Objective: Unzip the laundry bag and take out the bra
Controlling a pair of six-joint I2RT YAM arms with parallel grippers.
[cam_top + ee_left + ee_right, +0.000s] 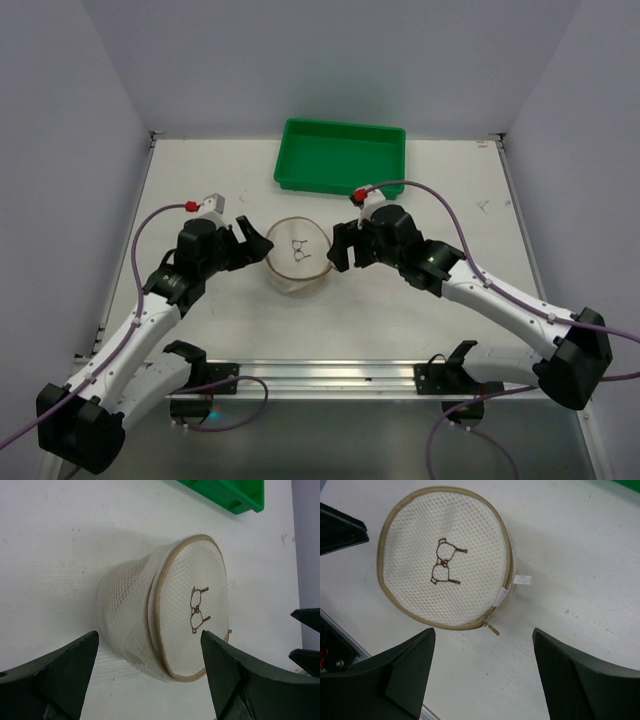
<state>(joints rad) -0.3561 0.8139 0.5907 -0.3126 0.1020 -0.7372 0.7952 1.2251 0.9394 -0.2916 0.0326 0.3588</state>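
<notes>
The laundry bag is a round cream mesh pouch with tan rims, lying mid-table between both grippers, its zip closed. A brown bra outline is stitched on its top face. A small tan zipper pull hangs at its rim, beside a white tag. The bra itself is hidden. My left gripper is open just left of the bag; in the left wrist view the bag lies between and beyond the fingers. My right gripper is open just right of the bag, and its wrist view shows the pull just ahead of it.
A green rectangular tray stands behind the bag at the table's far side; its corner shows in the left wrist view. A metal rail runs along the near edge. White walls enclose the table.
</notes>
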